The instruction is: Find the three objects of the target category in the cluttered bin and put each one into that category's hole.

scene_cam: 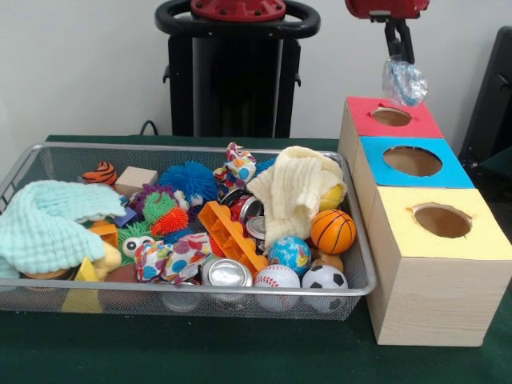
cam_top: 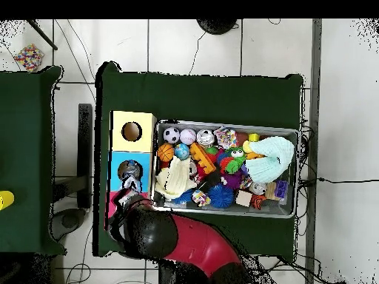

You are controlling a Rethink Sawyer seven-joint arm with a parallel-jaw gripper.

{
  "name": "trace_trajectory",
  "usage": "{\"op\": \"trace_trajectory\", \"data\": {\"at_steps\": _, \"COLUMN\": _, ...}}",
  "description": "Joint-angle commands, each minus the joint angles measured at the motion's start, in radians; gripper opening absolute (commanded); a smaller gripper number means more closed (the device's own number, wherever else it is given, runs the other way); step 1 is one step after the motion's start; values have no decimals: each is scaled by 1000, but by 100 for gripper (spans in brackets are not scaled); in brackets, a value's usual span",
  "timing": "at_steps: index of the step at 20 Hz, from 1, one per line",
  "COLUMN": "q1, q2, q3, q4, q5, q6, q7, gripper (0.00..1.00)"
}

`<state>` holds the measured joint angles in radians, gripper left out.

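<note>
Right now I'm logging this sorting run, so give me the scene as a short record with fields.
gripper: above the blue hole, shut on a crumpled clear plastic bag
box: wooden box right of the bin in the front view
holes: red hole, blue hole, yellow hole
bin: wire mesh bin, cluttered
bin contents: basketball, soccer ball, baseball, cream cloth, mint cloth

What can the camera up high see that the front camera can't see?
Only the overhead view shows the floor tiles, cables and a second green table at the side. Only the front view shows the wooden sides of the box. Both show the bin, the basketball and the yellow hole.
</note>
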<state>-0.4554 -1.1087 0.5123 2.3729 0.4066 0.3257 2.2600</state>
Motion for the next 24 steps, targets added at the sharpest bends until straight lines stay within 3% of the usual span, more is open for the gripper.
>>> {"op": "trace_trajectory", "data": {"at_steps": 1, "q1": 28, "q2": 13, "q3": -100, "q4": -59, "q5": -58, "q6": -120, "q7": 112, "gripper": 0}}
{"op": "trace_trajectory", "data": {"at_steps": 6, "q1": 76, "q2": 29, "q3": -165, "q4": -83, "q5": -68, "q6": -171, "q7": 122, "gripper": 0}}
{"op": "trace_trajectory", "data": {"at_steps": 13, "q1": 80, "q2": 66, "q3": -169, "q4": -77, "q5": -77, "q6": -282, "q7": 129, "gripper": 0}}
{"op": "trace_trajectory", "data": {"at_steps": 20, "q1": 61, "q2": 136, "q3": -127, "q4": -72, "q5": -88, "q6": -390, "q7": 141, "gripper": 0}}
{"op": "trace_trajectory", "data": {"at_steps": 24, "q1": 23, "q2": 191, "q3": -62, "q4": -67, "q5": -109, "q6": -446, "q7": 168, "gripper": 0}}
